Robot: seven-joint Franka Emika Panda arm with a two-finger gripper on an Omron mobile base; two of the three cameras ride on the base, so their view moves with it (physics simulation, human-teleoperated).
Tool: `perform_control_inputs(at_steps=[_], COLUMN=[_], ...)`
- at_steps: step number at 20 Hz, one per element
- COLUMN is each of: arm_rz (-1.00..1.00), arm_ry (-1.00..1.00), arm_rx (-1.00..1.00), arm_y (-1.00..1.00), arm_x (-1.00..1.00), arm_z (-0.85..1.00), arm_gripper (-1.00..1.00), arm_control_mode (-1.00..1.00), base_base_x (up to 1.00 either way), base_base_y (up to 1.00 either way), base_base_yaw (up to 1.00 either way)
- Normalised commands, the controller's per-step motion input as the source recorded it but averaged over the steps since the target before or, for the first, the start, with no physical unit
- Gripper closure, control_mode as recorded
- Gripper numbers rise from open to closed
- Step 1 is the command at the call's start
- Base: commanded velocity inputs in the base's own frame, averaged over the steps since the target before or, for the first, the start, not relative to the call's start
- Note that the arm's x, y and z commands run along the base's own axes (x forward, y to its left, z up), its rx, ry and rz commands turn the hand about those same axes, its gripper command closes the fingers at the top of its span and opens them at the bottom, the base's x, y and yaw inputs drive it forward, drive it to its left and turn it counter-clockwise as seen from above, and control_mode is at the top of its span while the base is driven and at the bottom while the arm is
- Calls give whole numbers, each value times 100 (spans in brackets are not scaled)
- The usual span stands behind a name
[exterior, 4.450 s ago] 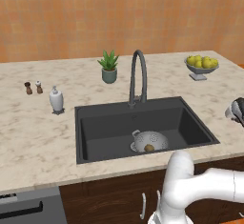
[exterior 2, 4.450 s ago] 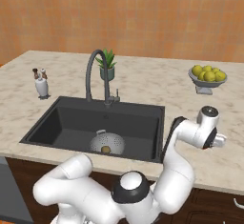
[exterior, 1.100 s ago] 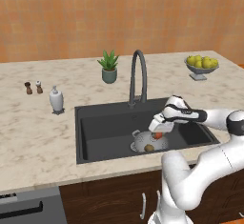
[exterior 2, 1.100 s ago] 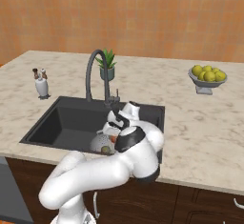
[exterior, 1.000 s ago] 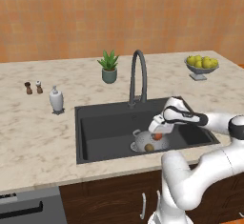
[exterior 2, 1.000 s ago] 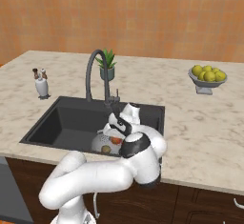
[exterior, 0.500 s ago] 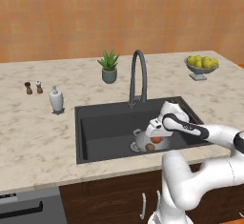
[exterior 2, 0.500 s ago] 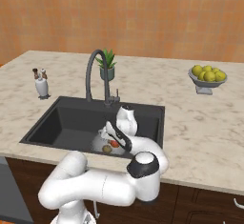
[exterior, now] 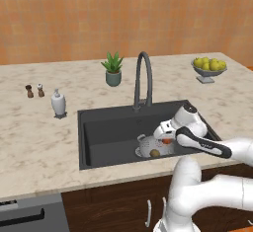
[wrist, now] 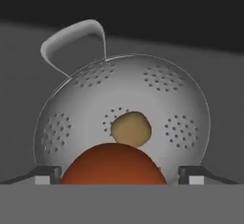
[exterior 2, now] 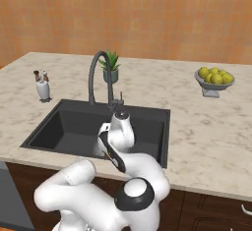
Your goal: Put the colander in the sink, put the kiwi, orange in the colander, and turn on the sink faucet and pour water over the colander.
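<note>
Colander in, kiwi in, orange going in; tap untouched.

Light grey perforated metal colander [wrist: 125,118] sits at near right of dark charcoal sink [exterior: 106,132], small brown kiwi [wrist: 131,128] at its bottom. Hand [wrist: 119,175] w/ fingers spread wide either side of round orange-red orange [wrist: 113,165], right over colander; can't tell if gripped or let go. Dark gooseneck faucet [exterior: 143,78] at far rim, no water seen, so tap step left.

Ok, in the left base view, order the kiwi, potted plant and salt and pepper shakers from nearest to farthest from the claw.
1. Kiwi, in the colander beside the claw.
2. Potted plant, behind the sink.
3. Salt and pepper shakers, far left on the counter.
</note>
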Motion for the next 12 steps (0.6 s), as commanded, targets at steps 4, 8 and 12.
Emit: perform_control_inputs(at_steps=[4, 8, 12], arm_rz=[-19, -18, -9], arm_ry=[-33, -9, 13], arm_rx=[0, 0, 1], arm_y=[4, 10, 7], arm_x=[-15, -1, 9], arm_z=[61, 12, 2], arm_gripper=[-100, -100, -100], arm_control_mode=[-100, -100, -100], base_base_x=[0, 0, 0], base_base_y=[0, 0, 0], base_base_yaw=[0, 0, 0])
